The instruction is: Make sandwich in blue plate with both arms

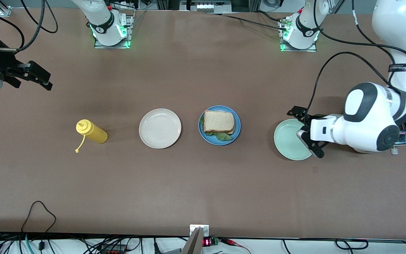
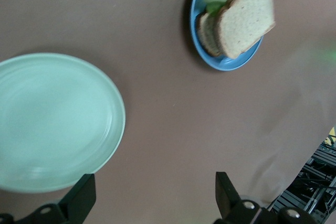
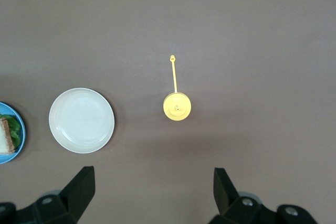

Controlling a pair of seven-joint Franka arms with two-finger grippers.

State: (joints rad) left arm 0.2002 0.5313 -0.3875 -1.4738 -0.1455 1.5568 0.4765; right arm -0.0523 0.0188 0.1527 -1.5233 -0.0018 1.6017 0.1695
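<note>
We see the sandwich point(image 1: 219, 122) sitting assembled on the blue plate point(image 1: 235, 133): a top slice of bread over a lower slice, lettuce point(image 1: 220, 136) poking out at the edge nearer the front camera. By our reading the job looks essentially finished, with nothing left but for the arms to pull clear.

The left gripper point(image 1: 306, 131) hangs over the edge of the pale mint-green plate point(image 1: 287, 141), its fingers spread wide and holding nothing; the sandwich lies well apart from it, toward the right arm's end of the table. In the left wrist view the green plate point(image 2: 52, 121) sits just beside the fingertips point(image 2: 84, 192) and the blue plate point(image 2: 223, 61) lies farther off.

The right gripper point(image 1: 35, 76) waits up at its own end of the table, fingers likewise spread and empty. From it, a yellow squeeze bottle point(image 1: 92, 131) with its tethered cap comes first, then the bare cream-white plate point(image 1: 160, 128), then the blue plate.

The tabletop point(image 1: 203, 183) is a matte brown sheet. Both arm bases glow green along one edge, and cables and electronics run along the edge nearest the front camera.
</note>
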